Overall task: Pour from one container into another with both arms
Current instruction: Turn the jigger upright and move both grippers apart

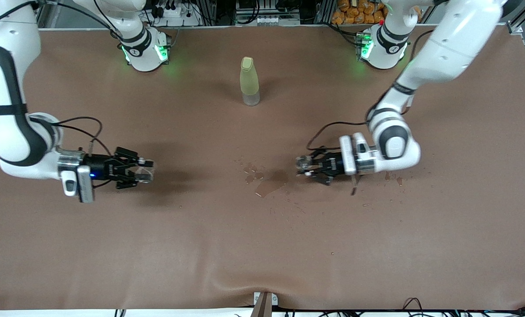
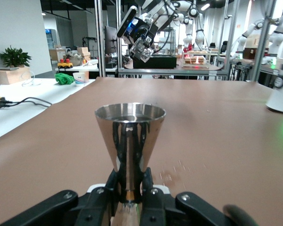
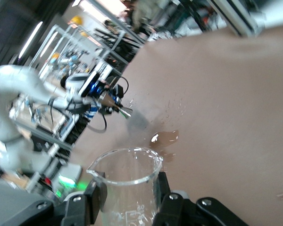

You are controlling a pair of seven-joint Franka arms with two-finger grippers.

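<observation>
The tiny clear glass cup (image 1: 145, 171) with a pouring lip is held above the table at the right arm's end, my right gripper (image 1: 138, 171) shut on it. In the right wrist view the cup (image 3: 127, 186) sits between the black fingers (image 3: 95, 197), tilted, with no liquid visible inside. The steel hourglass jigger (image 1: 304, 164) is held by my left gripper (image 1: 310, 167) over the table's middle, toward the left arm's end. The left wrist view shows the jigger (image 2: 130, 136) upright, the fingers (image 2: 148, 181) shut on its waist. The two grippers are well apart.
A tall yellow-green bottle (image 1: 249, 81) stands upright midway between the arm bases. A wet puddle (image 1: 267, 184) and scattered drops mark the brown table (image 1: 262, 246) between the grippers, with more drops (image 1: 392, 178) under the left arm.
</observation>
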